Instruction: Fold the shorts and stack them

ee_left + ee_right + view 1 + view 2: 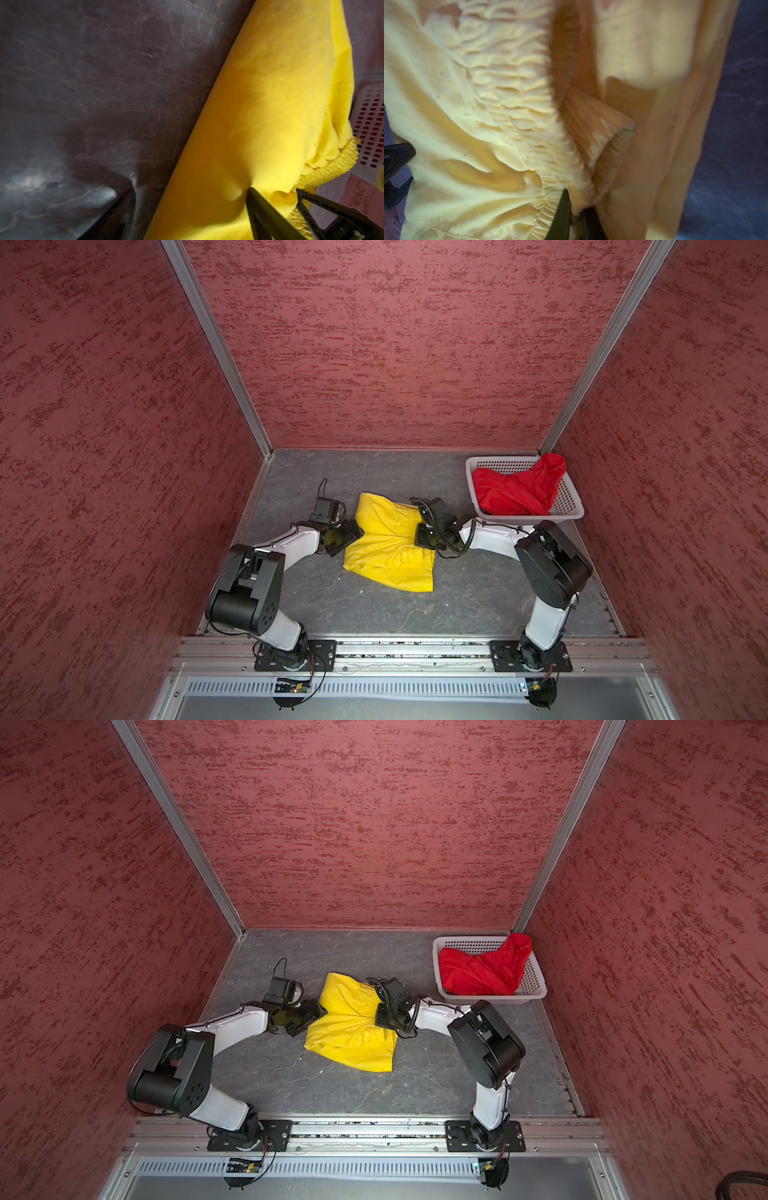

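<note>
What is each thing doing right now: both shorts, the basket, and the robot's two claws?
yellow shorts: lying rumpled on the table, only partly folded.
red shorts: bunched up in the basket, not folded.
basket: upright, holding the red shorts.
left gripper: open, one fingertip against the yellow shorts.
right gripper: shut on the yellow shorts' waistband.

Both arms rise from their bases at the near rail, elbows bent outward and forearms reaching low and inward toward each other. The left gripper (pixel 351 533) points toward the middle, its jaws standing wide apart (one finger (pixel 261 207) shows sharply in the wrist view, its partner only as a dark blur). The right gripper (pixel 424 539) tips downward at a bent wrist. Its jaws seem pinched almost together on the waistband of the yellow shorts (pixel 508 104).
</note>
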Robot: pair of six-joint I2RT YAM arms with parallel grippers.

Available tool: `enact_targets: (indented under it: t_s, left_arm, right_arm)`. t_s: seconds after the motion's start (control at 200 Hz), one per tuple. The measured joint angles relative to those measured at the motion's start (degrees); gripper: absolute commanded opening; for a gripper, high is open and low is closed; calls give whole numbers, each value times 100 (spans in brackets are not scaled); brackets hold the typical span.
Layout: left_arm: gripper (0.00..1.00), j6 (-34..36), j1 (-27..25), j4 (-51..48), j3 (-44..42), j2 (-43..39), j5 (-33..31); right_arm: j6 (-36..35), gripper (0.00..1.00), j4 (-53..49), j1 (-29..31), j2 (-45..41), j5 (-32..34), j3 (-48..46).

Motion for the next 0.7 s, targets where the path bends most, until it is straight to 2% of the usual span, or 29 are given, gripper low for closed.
enact_targets:
  t_s: [0.07, 0.145, 0.24, 0.311, 0.456, 0.696]
  left_arm:
    - [44, -57, -37, 74, 11, 127, -31]
    - [19, -116, -37, 125, 42, 243, -76]
    - [3, -98, 17, 87, 188, 448, -116]
    - [2, -9, 87, -9, 446, 629, -157]
    - [2, 98, 435, -221, 1071, 984, -295]
    - [2, 146, 1641, -619, 2103, 1370, -903]
  right_arm:
    - [-20, 18, 13, 0, 11, 17, 7]
    - [-57, 28, 17, -2, 33, 105, 17]
    - [-127, 32, 9, -11, 44, 181, 37]
    - [-153, 37, 11, -13, 42, 203, 55]
    - [-229, 41, -13, -17, -37, 227, 125]
    - [-413, 44, -308, -107, -739, 560, 212]
